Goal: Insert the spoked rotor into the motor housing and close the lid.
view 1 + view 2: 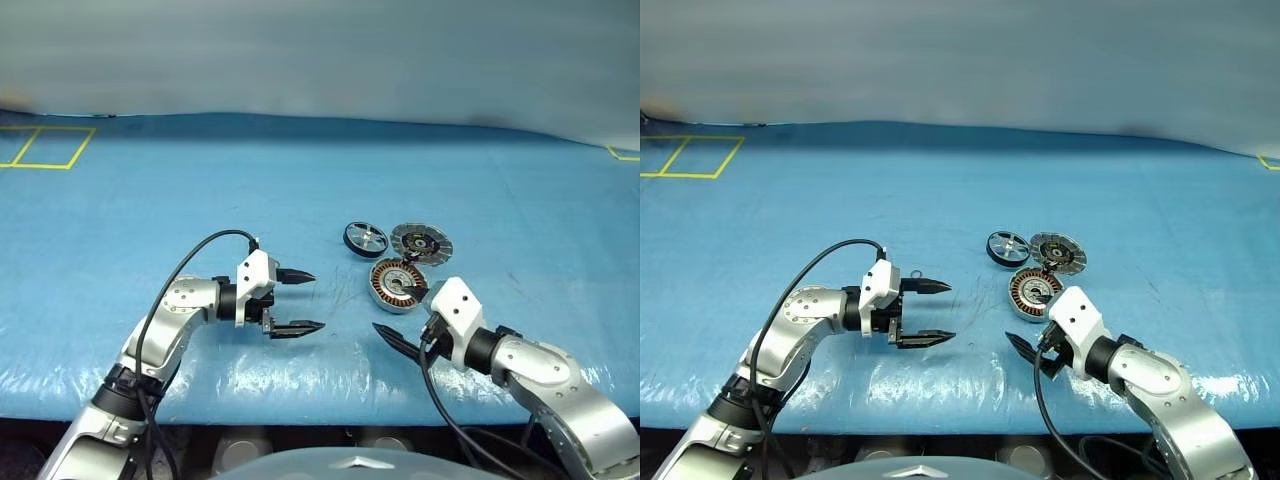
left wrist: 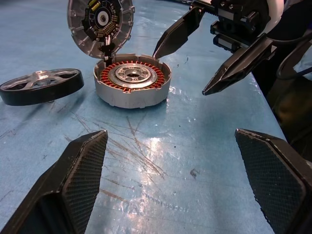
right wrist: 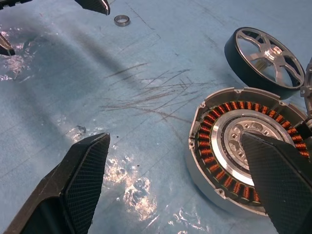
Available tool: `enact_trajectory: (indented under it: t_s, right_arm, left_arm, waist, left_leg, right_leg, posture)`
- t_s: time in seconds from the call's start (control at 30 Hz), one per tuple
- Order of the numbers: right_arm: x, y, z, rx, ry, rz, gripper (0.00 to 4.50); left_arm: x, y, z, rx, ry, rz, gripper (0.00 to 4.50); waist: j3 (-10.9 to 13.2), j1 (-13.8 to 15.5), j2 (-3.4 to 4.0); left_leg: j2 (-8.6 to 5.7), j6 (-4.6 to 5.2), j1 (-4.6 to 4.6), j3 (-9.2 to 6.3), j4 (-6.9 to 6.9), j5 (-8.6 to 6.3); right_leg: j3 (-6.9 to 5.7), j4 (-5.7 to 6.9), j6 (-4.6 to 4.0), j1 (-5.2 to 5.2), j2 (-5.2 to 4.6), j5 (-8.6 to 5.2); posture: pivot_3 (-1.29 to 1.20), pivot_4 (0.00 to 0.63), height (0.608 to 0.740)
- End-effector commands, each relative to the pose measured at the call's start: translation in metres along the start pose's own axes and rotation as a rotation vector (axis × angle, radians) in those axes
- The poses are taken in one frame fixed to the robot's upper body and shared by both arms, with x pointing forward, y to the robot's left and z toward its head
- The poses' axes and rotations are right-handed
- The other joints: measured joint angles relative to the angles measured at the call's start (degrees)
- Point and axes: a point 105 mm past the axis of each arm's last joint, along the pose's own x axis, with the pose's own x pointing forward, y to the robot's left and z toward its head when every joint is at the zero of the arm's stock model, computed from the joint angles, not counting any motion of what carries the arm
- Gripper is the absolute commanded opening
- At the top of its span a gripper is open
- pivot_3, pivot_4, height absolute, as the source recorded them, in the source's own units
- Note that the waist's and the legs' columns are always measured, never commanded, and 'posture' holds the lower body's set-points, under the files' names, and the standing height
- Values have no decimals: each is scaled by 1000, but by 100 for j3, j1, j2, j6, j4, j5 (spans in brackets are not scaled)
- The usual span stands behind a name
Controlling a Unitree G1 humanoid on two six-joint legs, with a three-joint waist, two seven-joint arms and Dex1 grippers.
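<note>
A blue plastic-covered tabletop [image 1: 300, 190] carries three round motor parts grouped right of its middle, nearer the front edge than the back. The motor housing [image 1: 397, 285], a shallow silver metal puck with a ring of copper-coloured windings around a pale centre, lies closest to the front edge, open side up. Just behind it and slightly to the right, the lid [image 1: 421, 242], a flat silver-grey disc with radial slots around a dark centre, sits beside the housing; in the left wrist view it looks tilted with its lower edge at the housing's rim. To the left of the lid lies the spoked rotor [image 1: 365, 239], a small black ring with silver spokes and hub, resting on the tabletop apart from the housing.

The left gripper [image 1: 295, 302] hovers left of the parts, pointing toward them, its two black jaws spread wide and holding nothing. The right gripper [image 1: 403, 318] is near the front edge, just beside the housing, its jaws also spread wide and empty; one finger overlaps the housing's near rim as seen from the head.

A small metal ring [image 3: 122, 20] lies on the tabletop near the left gripper. Yellow tape lines [image 1: 45, 147] mark the far left corner.
</note>
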Motion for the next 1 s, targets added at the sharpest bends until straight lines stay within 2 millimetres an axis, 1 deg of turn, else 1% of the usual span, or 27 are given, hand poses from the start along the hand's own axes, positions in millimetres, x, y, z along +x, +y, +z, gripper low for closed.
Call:
enact_trajectory:
  t_s: [0.03,0.2,0.43,0.6,0.77,1.0]
  right_arm:
    - [-2,-1,13,-31,-60,-2,4500]
    - [-2,-1,14,-28,-78,-1,4500]
    - [-1,-10,12,-48,-66,-50,4500]
    - [0,-12,10,-58,-56,-53,4500]
    - [3,-13,9,-101,-20,-36,4500]
    - [14,-18,11,-205,62,23,4500]
  left_arm:
    - [-3,3,5,39,-11,16,4455]
    - [-3,6,5,52,-17,47,4455]
    - [-7,8,3,53,-11,69,4455]
    - [-7,7,2,47,-10,72,4455]
    - [-6,7,2,44,-12,76,4455]
    - [-4,8,-1,46,-8,90,4455]
  waist:
    - [0,2,-1]
    - [0,2,-1]
    - [0,1,-1]
    - [0,2,-1]
    - [0,-2,-1]
    - [0,-5,-1]
  left_leg:
    - [0,0,-1,0,0,0]
    - [0,0,0,0,1,0]
    - [0,0,0,0,1,0]
    - [0,0,1,0,1,0]
    - [0,0,1,0,3,0]
    - [0,0,2,1,3,0]
  right_leg:
    - [0,-1,0,0,0,0]
    - [0,0,0,0,0,0]
    - [0,1,0,1,0,0]
    - [0,1,0,1,0,0]
    - [0,2,1,1,0,1]
    - [0,3,1,1,0,1]
  posture:
    - [0,150,740]
    - [0,150,740]
    - [0,150,740]
    - [0,150,740]
    - [0,150,740]
    - [0,150,740]
